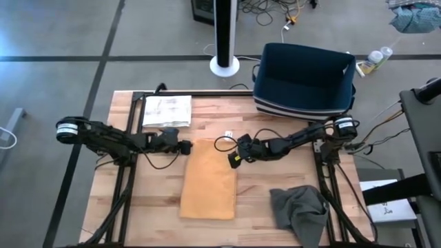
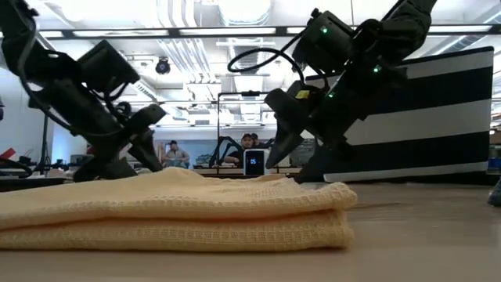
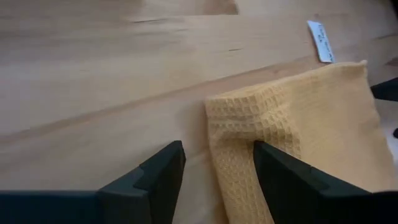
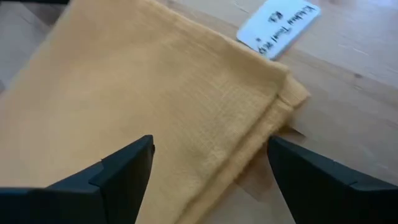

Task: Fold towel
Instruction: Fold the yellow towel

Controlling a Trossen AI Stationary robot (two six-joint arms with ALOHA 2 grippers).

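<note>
A yellow waffle towel (image 1: 209, 180) lies flat on the wooden table, folded into a long narrow rectangle of several layers (image 2: 172, 207). My left gripper (image 1: 185, 146) stands open at its far left corner; in the left wrist view the towel's corner (image 3: 249, 115) lies between the two fingers (image 3: 214, 180). My right gripper (image 1: 234, 160) stands open over the far right corner, its fingers (image 4: 211, 180) wide apart above the towel's top layer (image 4: 155, 93). Both grippers slant down toward the towel (image 2: 145, 153) (image 2: 293, 153).
A dark blue bin with striped sides (image 1: 303, 79) stands at the far right. A grey cloth (image 1: 300, 210) lies crumpled at the near right. A folded white cloth lies at the far left, and a small white label (image 4: 273, 25) beside the towel's far edge.
</note>
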